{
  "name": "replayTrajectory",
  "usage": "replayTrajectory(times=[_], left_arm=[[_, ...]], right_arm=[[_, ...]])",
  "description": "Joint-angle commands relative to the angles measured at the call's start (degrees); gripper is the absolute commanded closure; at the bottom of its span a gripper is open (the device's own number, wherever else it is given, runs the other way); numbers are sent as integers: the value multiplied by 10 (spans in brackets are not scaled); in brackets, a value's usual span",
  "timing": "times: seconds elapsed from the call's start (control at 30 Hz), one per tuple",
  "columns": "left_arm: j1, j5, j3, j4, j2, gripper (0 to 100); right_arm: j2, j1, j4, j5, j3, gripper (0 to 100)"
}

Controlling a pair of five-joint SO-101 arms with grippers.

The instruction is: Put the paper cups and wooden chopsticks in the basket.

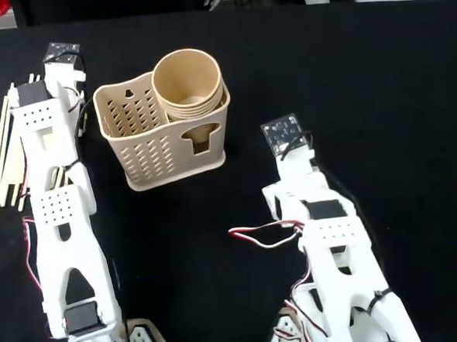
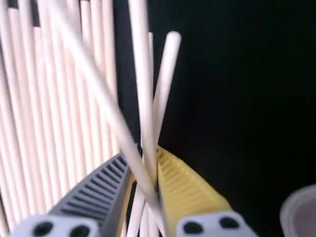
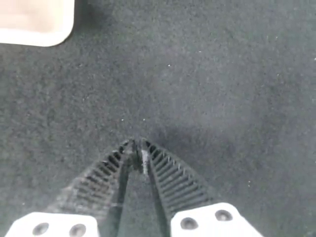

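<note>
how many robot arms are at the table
2. The left arm is beside the basket, its jaws shut on chopsticks at the pile. The right arm is on the basket's other side, jaws shut over bare cloth.

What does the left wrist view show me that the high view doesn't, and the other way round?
Left wrist view: the left end effector close up, shut on a few crossed chopsticks.
High view: the basket with stacked cups standing in it, and the right arm over the black cloth, apart from the basket.
Both: the chopstick pile lying on the cloth at the left arm's outer side.
</note>
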State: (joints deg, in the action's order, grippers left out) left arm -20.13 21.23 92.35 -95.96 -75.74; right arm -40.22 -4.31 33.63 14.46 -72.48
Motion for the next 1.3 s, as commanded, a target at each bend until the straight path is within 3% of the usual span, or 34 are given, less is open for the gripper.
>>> replayTrajectory(times=[0.0, 0.4, 0.73, 0.93, 1.27], left_arm=[[-8, 1, 29, -19, 64, 968], [-38, -122, 29, -50, 200, 971], [-29, -207, 32, -9, 240, 971], [-29, -243, 31, -18, 335, 971], [-26, -244, 30, -23, 440, 971]], right_arm=[[-17, -4, -12, 0, 8, 984], [-17, -4, -35, 0, -2, 984], [-17, -5, -35, 0, -1, 984], [-17, -5, -35, 0, -1, 984], [-17, -5, -35, 0, -1, 984]])
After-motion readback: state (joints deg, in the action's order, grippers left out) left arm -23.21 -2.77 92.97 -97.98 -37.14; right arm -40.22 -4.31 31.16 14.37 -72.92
